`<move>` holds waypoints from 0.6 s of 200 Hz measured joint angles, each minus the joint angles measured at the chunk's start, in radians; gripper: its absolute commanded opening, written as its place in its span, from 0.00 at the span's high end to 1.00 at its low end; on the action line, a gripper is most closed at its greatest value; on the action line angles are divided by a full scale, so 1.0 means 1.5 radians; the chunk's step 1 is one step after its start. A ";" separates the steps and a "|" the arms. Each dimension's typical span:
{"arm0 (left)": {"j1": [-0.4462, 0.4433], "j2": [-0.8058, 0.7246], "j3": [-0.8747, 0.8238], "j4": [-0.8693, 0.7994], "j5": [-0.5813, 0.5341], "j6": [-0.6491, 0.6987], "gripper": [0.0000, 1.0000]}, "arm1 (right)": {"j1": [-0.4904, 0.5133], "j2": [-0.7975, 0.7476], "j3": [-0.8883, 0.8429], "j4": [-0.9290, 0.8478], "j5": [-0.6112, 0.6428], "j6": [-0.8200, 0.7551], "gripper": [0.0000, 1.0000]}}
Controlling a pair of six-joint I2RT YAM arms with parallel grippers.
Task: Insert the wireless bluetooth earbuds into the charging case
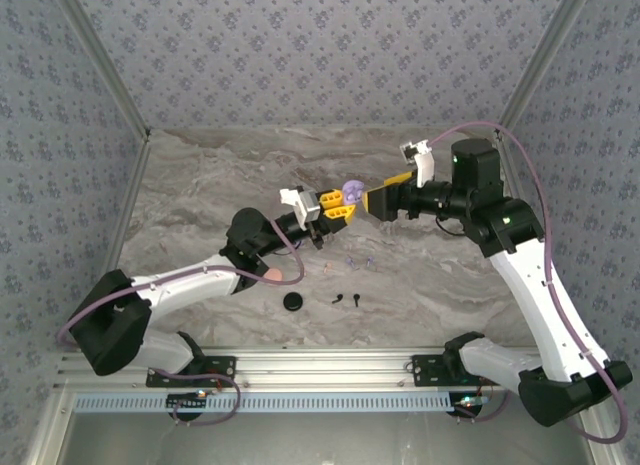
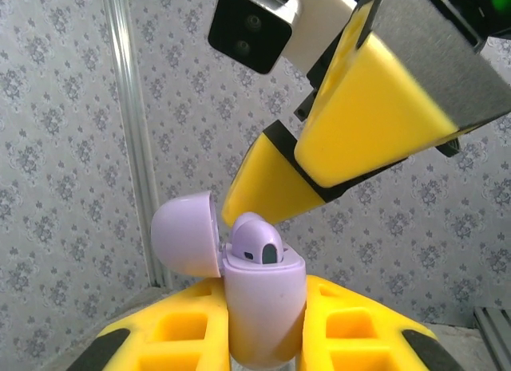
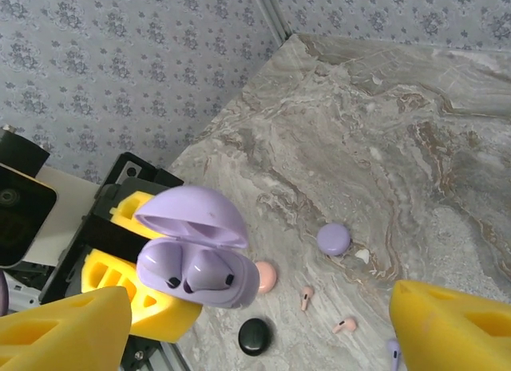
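My left gripper (image 1: 338, 207) is shut on a lilac charging case (image 1: 351, 192), holding it upright above the table. The case (image 2: 265, 307) sits between the yellow fingers (image 2: 180, 327), its lid (image 2: 185, 231) swung open. Two lilac earbuds (image 3: 172, 263) (image 3: 211, 271) sit in the case (image 3: 239, 287); one earbud (image 2: 257, 242) pokes out of its top. My right gripper (image 1: 385, 198) is open just right of the case, nothing between its fingers (image 3: 64, 331). Its fingers (image 2: 375, 116) hang close above the case. On the table lie two pale pink earbuds (image 3: 306, 297) (image 3: 344, 325) and two lilac earbuds (image 3: 393, 353).
Three closed round cases lie on the marble table (image 3: 415, 108): lilac (image 3: 333, 238), pink (image 3: 266, 276) and black (image 3: 254, 336). The black case (image 1: 293, 302) lies near the front edge with two black earbuds (image 1: 345, 299) beside it. Patterned walls close in the back and sides.
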 measured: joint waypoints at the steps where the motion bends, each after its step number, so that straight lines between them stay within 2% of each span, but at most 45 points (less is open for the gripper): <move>1: 0.000 0.000 0.000 0.000 0.000 0.000 1.00 | 0.000 0.000 0.000 0.000 -0.001 0.001 0.10; 51: 0.000 0.002 0.012 -0.007 0.019 -0.005 1.00 | -0.005 0.015 0.000 0.045 -0.070 0.026 0.07; 120: 0.000 0.009 0.016 -0.011 0.024 -0.010 1.00 | 0.024 0.047 0.000 0.080 -0.128 0.041 0.13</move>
